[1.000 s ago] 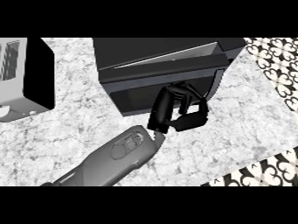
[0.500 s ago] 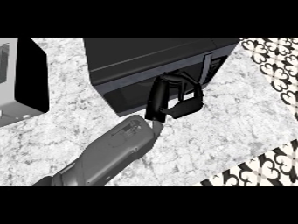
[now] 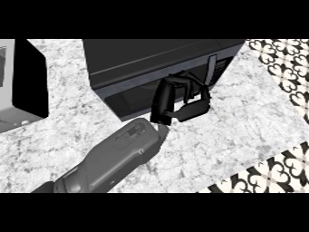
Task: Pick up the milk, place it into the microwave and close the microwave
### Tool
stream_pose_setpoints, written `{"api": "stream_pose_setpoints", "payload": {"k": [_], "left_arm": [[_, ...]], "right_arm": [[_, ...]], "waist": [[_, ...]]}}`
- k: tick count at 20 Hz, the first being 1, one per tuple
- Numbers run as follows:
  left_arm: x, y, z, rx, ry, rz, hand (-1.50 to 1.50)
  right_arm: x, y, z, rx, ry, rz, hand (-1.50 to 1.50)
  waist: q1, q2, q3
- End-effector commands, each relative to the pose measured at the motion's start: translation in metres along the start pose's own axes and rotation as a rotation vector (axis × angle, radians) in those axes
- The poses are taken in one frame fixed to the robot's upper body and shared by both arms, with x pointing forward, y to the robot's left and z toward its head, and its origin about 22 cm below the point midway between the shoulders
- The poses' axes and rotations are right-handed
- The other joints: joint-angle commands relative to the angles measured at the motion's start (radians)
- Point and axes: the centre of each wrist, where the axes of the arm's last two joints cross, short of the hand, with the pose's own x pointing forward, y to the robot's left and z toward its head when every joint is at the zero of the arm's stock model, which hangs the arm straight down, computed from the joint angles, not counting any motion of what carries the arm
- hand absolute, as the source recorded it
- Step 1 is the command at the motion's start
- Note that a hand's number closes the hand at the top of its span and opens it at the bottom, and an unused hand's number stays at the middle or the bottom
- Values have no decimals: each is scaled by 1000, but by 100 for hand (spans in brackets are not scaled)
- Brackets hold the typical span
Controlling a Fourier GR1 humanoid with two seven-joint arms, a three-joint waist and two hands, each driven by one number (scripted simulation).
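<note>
The black microwave [image 3: 150,59] stands at the back middle of the counter. Its dark door [image 3: 127,97] lies nearly flush with the front. My left hand [image 3: 165,100] rests against the door's right part next to the grey control strip [image 3: 211,69], with its fingers [image 3: 198,99] relaxed and bent and nothing held in them. No milk shows anywhere; the microwave's inside is hidden behind the door. My right hand is out of sight.
A silver toaster [image 3: 6,86] stands at the left edge. The speckled counter [image 3: 250,131] ends at the right, where a patterned floor [image 3: 297,81] begins.
The left hand has pushed toward the microwave and the door has swung in against the front. The view has shifted right, so the toaster sits further left.
</note>
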Motion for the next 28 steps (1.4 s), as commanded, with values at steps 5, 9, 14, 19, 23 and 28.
{"api": "stream_pose_setpoints", "payload": {"k": [5,9,14,19,23,28], "left_arm": [[3,6,-20,37,-34,-8,150],[-2,7,-16,39,-38,-2,150],[-2,8,-18,46,-50,4,150],[-5,9,-17,53,-52,9,150],[-8,10,-16,59,-60,14,150],[-4,8,-20,57,-76,22,150]], "right_arm": [[10,-6,-5,-1,-8,1,-150],[16,-9,-9,11,-7,6,-150],[19,-10,-11,13,-7,-3,-150],[22,-14,-12,-2,-14,-6,-150],[31,-17,-16,10,-15,10,-150],[31,-15,-20,61,-20,-34,-150]], "waist": [[-16,13,1],[-11,15,1],[-14,18,1],[-22,21,2],[-23,21,1],[-19,20,3]]}}
